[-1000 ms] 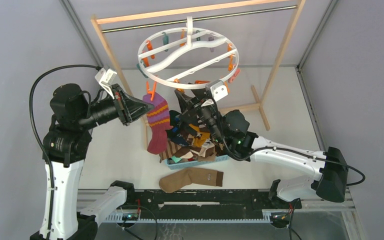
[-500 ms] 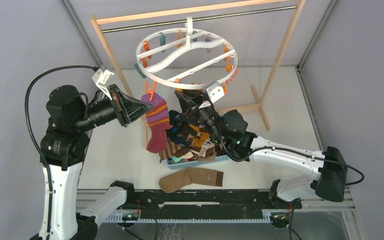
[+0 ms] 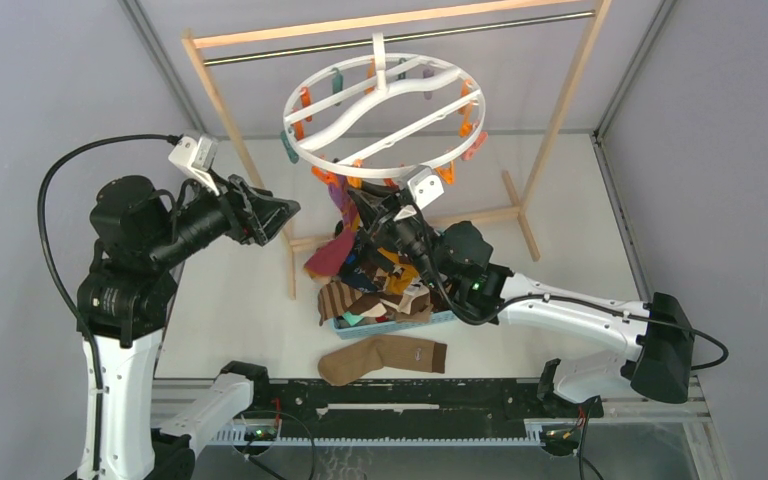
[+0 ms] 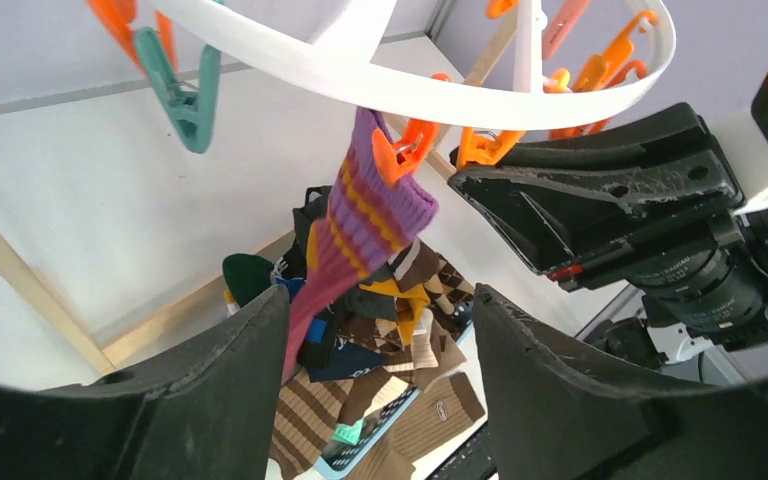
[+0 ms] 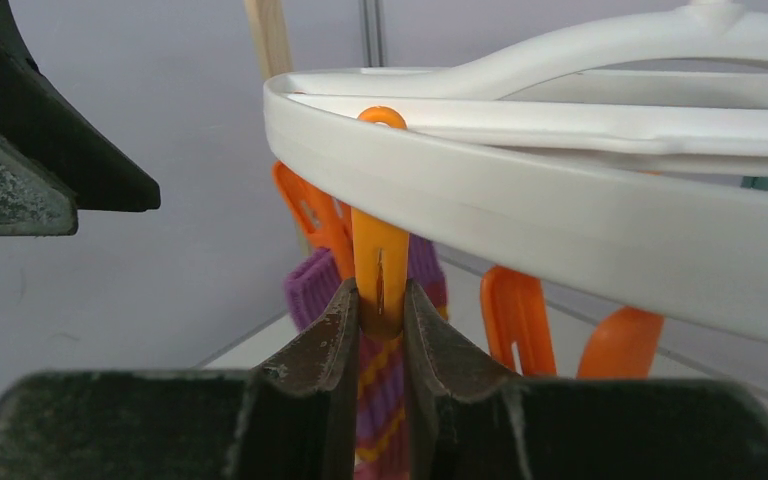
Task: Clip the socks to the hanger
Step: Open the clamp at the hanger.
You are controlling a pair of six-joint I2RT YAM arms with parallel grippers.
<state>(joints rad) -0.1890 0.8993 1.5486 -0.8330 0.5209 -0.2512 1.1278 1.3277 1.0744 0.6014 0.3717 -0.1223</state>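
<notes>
The white ring hanger (image 3: 380,115) hangs from the rack rod with orange and teal clothespins under its rim. A purple sock with orange stripes (image 4: 360,215) dangles by its cuff from an orange clothespin (image 4: 400,152), its toe down by the sock pile (image 3: 385,275). My right gripper (image 5: 380,292) is shut on an orange clothespin (image 5: 380,260) under the ring (image 5: 560,210); the striped cuff (image 5: 305,290) shows right behind that pin. To the left of the sock my left gripper (image 3: 288,213) stands open with nothing between its fingers (image 4: 210,370).
A light-blue basket (image 3: 405,322) full of mixed socks sits under the hanger. One brown sock (image 3: 380,357) lies on the table in front of it. The wooden rack's posts (image 3: 563,105) and foot bar (image 3: 480,213) stand around the hanger. A teal clothespin (image 4: 185,95) hangs at the ring's left.
My left gripper opened, let go of the striped sock and drew back left. The hanger and sock swung right towards the pile. My right gripper closed further on the orange clothespin.
</notes>
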